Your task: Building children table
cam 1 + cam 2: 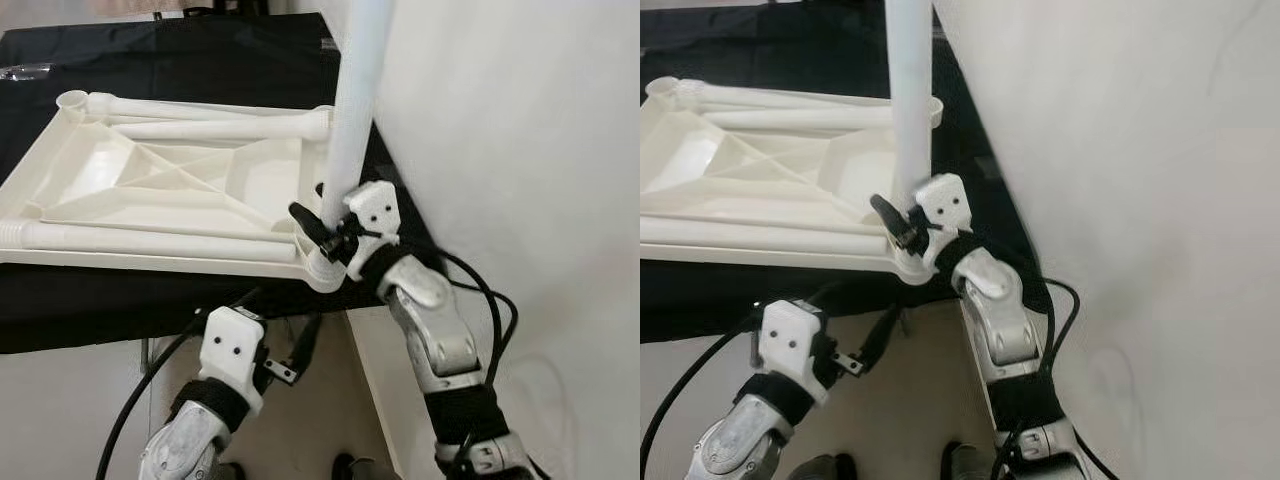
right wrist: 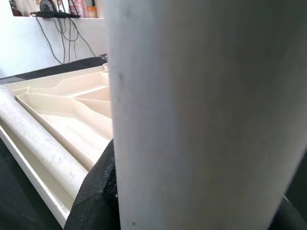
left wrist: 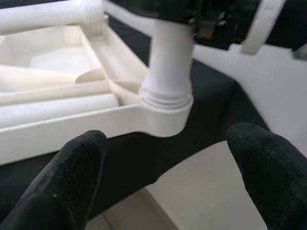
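1. Tabletop (image 1: 150, 190) lies upside down on black cloth (image 1: 200, 60).
2. Leg (image 1: 352, 110) stands upright in tabletop's near-right corner socket.
3. Right gripper (image 1: 325, 225) clamps the leg just above that socket, probably firmly.
4. Left gripper (image 3: 163, 182), fingers spread, empty, below that corner.

White tabletop (image 1: 170, 180) & leg (image 1: 352, 110), black cloth (image 1: 200, 60)

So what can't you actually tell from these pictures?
- Top of the upright leg: cut off by the upper edge in both eye views.
- Whether its thread is fully seated in the tabletop corner socket: blurred in the left wrist view.
- Right gripper fingers: leg blocks the right wrist view.
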Tool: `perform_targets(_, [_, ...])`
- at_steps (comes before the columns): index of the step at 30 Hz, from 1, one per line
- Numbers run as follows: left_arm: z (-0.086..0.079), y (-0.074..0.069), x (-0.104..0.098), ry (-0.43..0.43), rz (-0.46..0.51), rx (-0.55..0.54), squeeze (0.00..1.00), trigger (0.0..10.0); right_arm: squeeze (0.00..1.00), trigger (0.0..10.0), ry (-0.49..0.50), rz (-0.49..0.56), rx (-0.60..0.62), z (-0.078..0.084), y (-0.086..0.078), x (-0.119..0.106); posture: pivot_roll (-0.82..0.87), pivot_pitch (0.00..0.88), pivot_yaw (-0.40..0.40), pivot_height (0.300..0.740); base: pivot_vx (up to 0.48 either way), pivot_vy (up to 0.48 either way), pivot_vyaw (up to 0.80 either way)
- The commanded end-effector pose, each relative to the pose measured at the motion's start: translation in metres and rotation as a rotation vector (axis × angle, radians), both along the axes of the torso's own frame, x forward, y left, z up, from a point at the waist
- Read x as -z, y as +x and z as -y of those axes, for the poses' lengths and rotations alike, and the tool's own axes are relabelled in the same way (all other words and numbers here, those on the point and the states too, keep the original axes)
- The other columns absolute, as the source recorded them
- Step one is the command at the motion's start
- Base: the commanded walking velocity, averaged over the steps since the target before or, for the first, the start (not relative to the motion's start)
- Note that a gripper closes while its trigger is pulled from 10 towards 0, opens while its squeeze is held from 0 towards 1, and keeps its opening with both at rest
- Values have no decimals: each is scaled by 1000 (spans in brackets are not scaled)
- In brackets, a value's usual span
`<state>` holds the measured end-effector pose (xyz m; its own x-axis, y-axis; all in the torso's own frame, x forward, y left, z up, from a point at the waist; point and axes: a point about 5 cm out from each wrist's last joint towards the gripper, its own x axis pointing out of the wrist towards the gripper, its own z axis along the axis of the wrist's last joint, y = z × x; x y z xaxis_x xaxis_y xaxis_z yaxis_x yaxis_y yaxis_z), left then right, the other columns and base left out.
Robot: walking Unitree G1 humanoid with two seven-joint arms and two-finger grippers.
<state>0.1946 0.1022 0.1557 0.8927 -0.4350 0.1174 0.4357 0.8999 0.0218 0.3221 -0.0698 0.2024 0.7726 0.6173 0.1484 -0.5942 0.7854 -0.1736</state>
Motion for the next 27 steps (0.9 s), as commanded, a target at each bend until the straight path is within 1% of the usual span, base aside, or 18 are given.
perform_targets(1, [1, -2, 5, -4, -26, -4, 0, 10000, 0, 10000, -92, -151, 65, 9, 1, 34, 65, 242, -68, 740, 0, 0, 0])
perform_targets(2, [1, -2, 6, -4, -27, -5, 0, 10000, 0, 10000, -69, -137, 20, 7, 2, 29, 66, 241, -71, 740, 0, 0, 0])
perform_targets(3, [1, -2, 6, -4, -28, -5, 0, 10000, 1000, 10000, -50, -121, -36, 4, 2, 23, 67, 239, -71, 740, 0, 0, 0])
perform_targets(4, [1, -2, 6, -4, -28, -5, 0, 10000, 1000, 10000, -50, -121, -36, 4, 2, 23, 67, 239, -71, 740, 0, 0, 0])
perform_targets(6, [2, -2, 6, -5, -29, -3, 0, 10000, 1000, 10000, -8, -72, -154, 2, 3, 8, 66, 235, -70, 740, 0, 0, 0])
perform_targets(7, [2, -2, 6, -5, -30, -3, 0, 10000, 1000, 10000, 1, -54, -182, 2, 5, 3, 66, 235, -70, 740, 0, 0, 0])
perform_targets(9, [2, -2, 6, -5, -30, -3, 0, 10000, 1000, 10000, 1, -54, -182, 2, 5, 3, 66, 235, -70, 740, 0, 0, 0])
perform_targets(10, [2, -1, 7, -5, -30, 0, 0, 10000, 1000, 10000, -6, -31, -266, 3, 7, -5, 71, 231, -70, 740, 0, 0, 0])
perform_targets(11, [2, -1, 7, -5, -30, 0, 0, 10000, 1000, 10000, -6, -31, -266, 3, 7, -5, 71, 231, -70, 740, 0, 0, 0])
perform_targets(12, [2, -1, 7, -5, -30, 2, 0, 10000, 1000, 10000, -52, -14, -356, 4, 9, -10, 71, 231, -70, 740, 0, 0, 0])
perform_targets(14, [2, -1, 7, -5, -30, 2, 0, 10000, 1000, 10000, -52, -14, -356, 4, 9, -10, 71, 231, -70, 740, 0, 0, 0])
perform_targets(15, [3, -1, 7, -5, -30, 1, 0, 10000, 0, 10000, -129, -5, -494, 5, 9, -13, 79, 231, -73, 740, 0, 0, 0])
perform_targets(16, [3, -1, 7, -5, -30, 1, 0, 10000, 0, 10000, -129, -5, -494, 5, 9, -13, 79, 231, -73, 740, 0, 0, 0])
perform_targets(17, [3, -1, 7, -6, -31, -1, 0, 10000, 0, 10000, -189, -5, -602, 7, 9, -16, 81, 233, -75, 740, 0, 0, 0])
perform_targets(19, [2, -1, 7, -7, -31, -6, 0, 10000, 0, 10000, -253, -14, -712, 10, 13, -20, 81, 233, -75, 740, 0, 0, 0])
perform_targets(21, [2, -1, 7, -8, -31, -9, 0, 10000, 0, 10000, -239, -43, -767, 11, 17, -26, 88, 238, -75, 740, 0, 0, 0])
perform_targets(26, [2, -2, 7, -6, -31, -10, 0, 10000, 0, 10000, -255, -46, -793, 13, 21, -30, 95, 242, -73, 740, 0, 0, 0])
perform_targets(27, [1, -2, 7, -6, -31, -11, 0, 10000, 0, 10000, -263, -53, -818, 15, 23, -32, 95, 243, -72, 740, 0, 0, 0])
